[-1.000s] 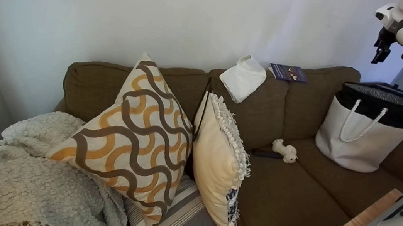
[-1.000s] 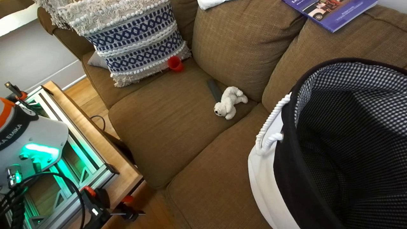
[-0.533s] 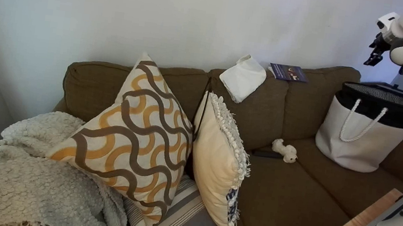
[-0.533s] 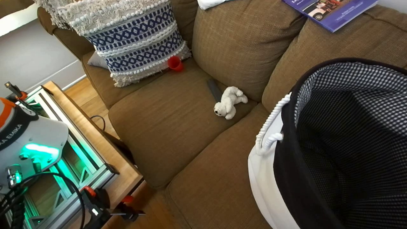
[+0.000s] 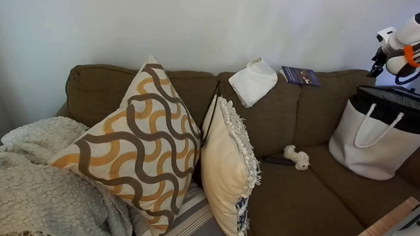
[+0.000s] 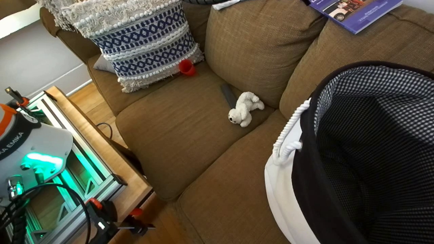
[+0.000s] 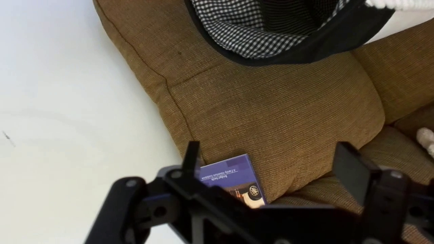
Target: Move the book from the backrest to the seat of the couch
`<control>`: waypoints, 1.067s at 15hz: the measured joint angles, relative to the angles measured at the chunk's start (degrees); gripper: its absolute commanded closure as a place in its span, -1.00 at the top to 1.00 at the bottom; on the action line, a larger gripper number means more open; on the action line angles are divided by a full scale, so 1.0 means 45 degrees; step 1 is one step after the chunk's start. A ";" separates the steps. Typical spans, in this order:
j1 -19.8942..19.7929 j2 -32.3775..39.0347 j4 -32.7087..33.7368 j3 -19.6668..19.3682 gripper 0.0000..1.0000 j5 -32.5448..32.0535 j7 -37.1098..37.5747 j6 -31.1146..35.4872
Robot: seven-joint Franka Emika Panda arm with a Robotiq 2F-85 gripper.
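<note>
Along the top of the backrest [image 5: 265, 129] the bluish-purple book [image 5: 300, 76] lies flat, cover up, over the join between two cushions [image 6: 261, 47]. Its long axis runs with the top edge of the backrest: the title end points toward the white cloth [image 5: 253, 83] draped there, the end with the smaller print toward the basket [image 5: 376, 148], which stands in front of the backrest. Whether book and cloth touch, I cannot tell. In the wrist view that print stands upside down. Above the backrest hangs the hand [image 7: 271, 162], its fingers [image 7: 349, 173] spread wide, well apart from the book. Below the backrest, on the seat [image 6: 176, 142], a white plush toy [image 6: 245, 108] lies at the end of a dark bar [image 6: 228, 96]. Farther along in front of the backrest, a red cup [image 6: 187, 67] sits close to a fringed pillow [image 6: 149, 44]; a patterned pillow [image 5: 150, 138] leans beside it.
</note>
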 measured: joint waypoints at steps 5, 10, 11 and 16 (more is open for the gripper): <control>-0.0092 0.0264 0.0051 0.0382 1.00 0.0059 -0.0339 0.1259; -0.2148 0.2221 0.0972 0.3070 1.00 0.1300 -0.1969 0.2799; -0.2859 0.2804 0.1495 0.3904 1.00 0.1358 -0.2314 0.2803; -0.3888 0.5153 0.4662 0.5041 1.00 0.1347 -0.3496 0.2021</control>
